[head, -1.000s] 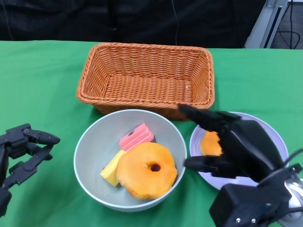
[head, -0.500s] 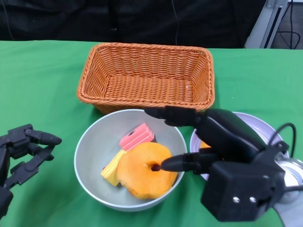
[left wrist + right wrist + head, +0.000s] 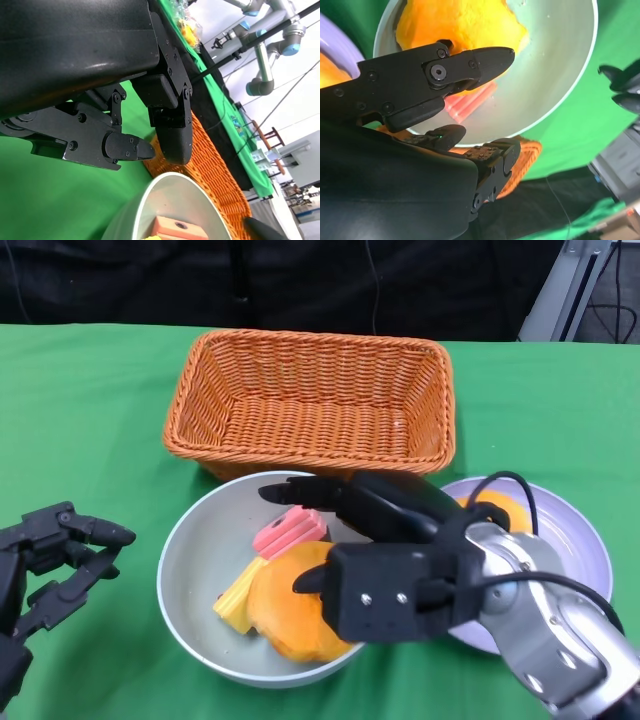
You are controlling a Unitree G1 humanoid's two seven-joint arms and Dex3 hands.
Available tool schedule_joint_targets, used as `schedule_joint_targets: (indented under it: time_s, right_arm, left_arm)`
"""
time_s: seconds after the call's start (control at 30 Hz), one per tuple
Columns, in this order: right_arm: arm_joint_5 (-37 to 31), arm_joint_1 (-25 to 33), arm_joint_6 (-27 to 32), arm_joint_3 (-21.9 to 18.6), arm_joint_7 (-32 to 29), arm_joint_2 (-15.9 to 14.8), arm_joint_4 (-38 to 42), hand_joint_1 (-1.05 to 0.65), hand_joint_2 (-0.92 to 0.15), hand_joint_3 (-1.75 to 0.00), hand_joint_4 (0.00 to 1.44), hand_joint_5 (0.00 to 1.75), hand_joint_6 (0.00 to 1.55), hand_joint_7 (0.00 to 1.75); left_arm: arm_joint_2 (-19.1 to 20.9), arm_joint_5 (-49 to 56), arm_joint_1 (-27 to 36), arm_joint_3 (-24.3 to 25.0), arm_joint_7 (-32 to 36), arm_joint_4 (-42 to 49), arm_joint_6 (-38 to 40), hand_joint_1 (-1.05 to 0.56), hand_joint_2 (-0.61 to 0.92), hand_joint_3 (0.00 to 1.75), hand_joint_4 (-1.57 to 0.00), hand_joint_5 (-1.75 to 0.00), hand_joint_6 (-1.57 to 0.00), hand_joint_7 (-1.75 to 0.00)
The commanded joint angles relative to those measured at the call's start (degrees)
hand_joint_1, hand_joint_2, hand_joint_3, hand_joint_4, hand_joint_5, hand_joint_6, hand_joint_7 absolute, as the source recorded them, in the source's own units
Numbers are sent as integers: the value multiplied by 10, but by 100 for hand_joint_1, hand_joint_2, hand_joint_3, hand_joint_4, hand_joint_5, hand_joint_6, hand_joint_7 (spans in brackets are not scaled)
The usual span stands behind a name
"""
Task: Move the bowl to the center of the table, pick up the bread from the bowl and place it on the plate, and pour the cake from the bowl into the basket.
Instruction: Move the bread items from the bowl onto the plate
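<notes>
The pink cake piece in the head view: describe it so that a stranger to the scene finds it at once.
Start at the orange wicker basket; just in front of it sits the grey bowl. Inside lies the pink cake piece, a ridged block between the round orange bread and the right hand; the only pink thing.

The basket (image 3: 310, 405) is woven orange wicker, rough and ribbed. The bowl (image 3: 195, 550) looks like smooth pale plastic with a soft shine. The bread (image 3: 290, 615) seems spongy and matt. My right hand (image 3: 375, 540) is hard black plastic, matt, with small metal screws. A matt green cloth covers the surface (image 3: 90, 410).
</notes>
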Motion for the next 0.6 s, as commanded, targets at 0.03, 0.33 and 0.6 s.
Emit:
schedule_joint_targets:
  time_s: [0.03,0.33,0.6]
  right_arm:
    - [-4,-28,10,9,19,5,25,-84,-92,-20,28,0,23,0]
    - [-23,-65,27,47,57,13,86,-90,-92,-20,9,0,16,0]
    - [-33,-103,33,79,99,21,146,-99,-92,-26,0,0,17,2]
  left_arm:
    - [3,-1,9,1,10,-13,9,-7,92,26,-87,-115,-94,-72]
    - [0,3,10,2,21,-18,6,-7,92,25,-87,-116,-94,-73]
    - [-1,3,13,1,21,-21,6,-8,92,26,-86,-116,-93,-73]
